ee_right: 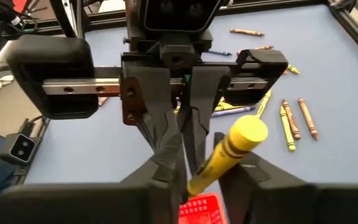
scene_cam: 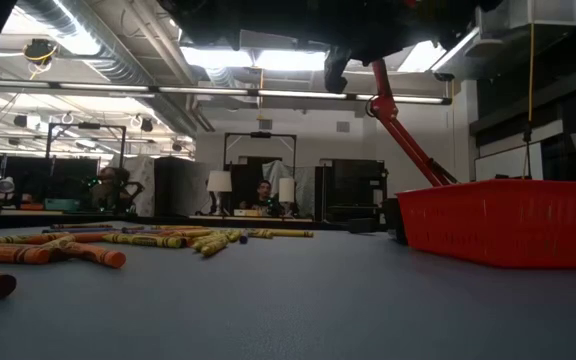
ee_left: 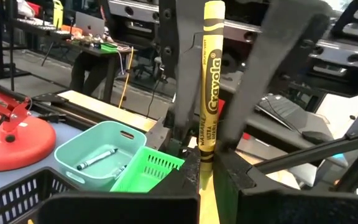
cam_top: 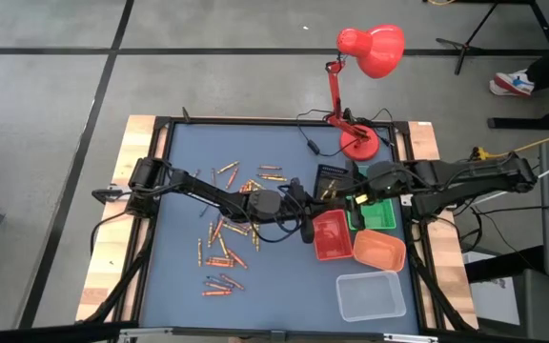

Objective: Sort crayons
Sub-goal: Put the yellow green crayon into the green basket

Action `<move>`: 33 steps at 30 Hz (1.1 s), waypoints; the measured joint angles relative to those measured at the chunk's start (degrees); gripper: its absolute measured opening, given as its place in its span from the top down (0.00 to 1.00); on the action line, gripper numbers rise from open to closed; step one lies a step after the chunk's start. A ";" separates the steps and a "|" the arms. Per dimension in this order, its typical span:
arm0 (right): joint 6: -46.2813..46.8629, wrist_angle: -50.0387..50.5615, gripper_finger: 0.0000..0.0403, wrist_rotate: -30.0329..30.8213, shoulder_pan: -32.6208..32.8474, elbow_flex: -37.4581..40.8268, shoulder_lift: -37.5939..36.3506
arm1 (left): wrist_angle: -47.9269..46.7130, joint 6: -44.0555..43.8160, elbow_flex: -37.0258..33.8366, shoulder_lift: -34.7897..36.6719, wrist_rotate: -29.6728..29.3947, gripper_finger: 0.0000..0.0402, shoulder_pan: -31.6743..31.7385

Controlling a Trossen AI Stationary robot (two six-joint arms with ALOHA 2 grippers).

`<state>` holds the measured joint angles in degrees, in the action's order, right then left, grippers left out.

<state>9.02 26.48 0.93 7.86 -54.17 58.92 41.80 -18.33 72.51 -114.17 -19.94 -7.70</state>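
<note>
A handover: the left gripper (ee_right: 178, 163) clamps a yellow crayon (ee_left: 211, 81) while the right gripper (ee_left: 213, 163), half closed around it, has no sure grip yet. Next, the right should pinch firmly before the left lets go.

High view: overhead, straight down; whole table (cam_top: 284, 286), both arms, floor around.
Low view: tabletop height, level across table into room; red tray (scene_cam: 503, 222) close at right.
Left wrist view: very close, past own fingers toward right arm; yellow crayon (ee_left: 209, 81) fills centre.
Right wrist view: close, facing left gripper (ee_right: 178, 140); same yellow crayon shared.
</note>
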 joint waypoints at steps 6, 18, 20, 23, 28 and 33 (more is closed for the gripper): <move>-0.33 0.09 0.97 -0.55 0.00 0.00 -0.17 | -0.17 0.07 0.00 0.00 -0.05 0.96 0.00; -0.50 11.04 0.97 -0.55 0.00 -0.02 -0.20 | -2.16 3.92 0.00 0.03 1.56 0.79 0.02; -0.47 15.59 0.97 -0.55 0.00 -0.02 -0.20 | -4.09 3.91 0.00 0.07 1.57 0.78 0.02; 0.20 23.97 0.94 -0.55 0.00 -0.02 -0.20 | -6.84 3.82 0.00 0.07 1.56 0.78 0.02; 1.44 36.04 0.90 -0.54 0.00 -0.02 -0.20 | -10.40 3.76 0.00 0.07 1.56 0.78 0.02; 1.39 41.74 0.90 -0.52 0.00 -0.02 -0.20 | -13.09 3.76 0.00 0.07 1.59 0.78 0.25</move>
<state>10.41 68.22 0.40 7.86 -54.19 58.72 28.71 -14.57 72.51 -114.10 -18.35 -7.46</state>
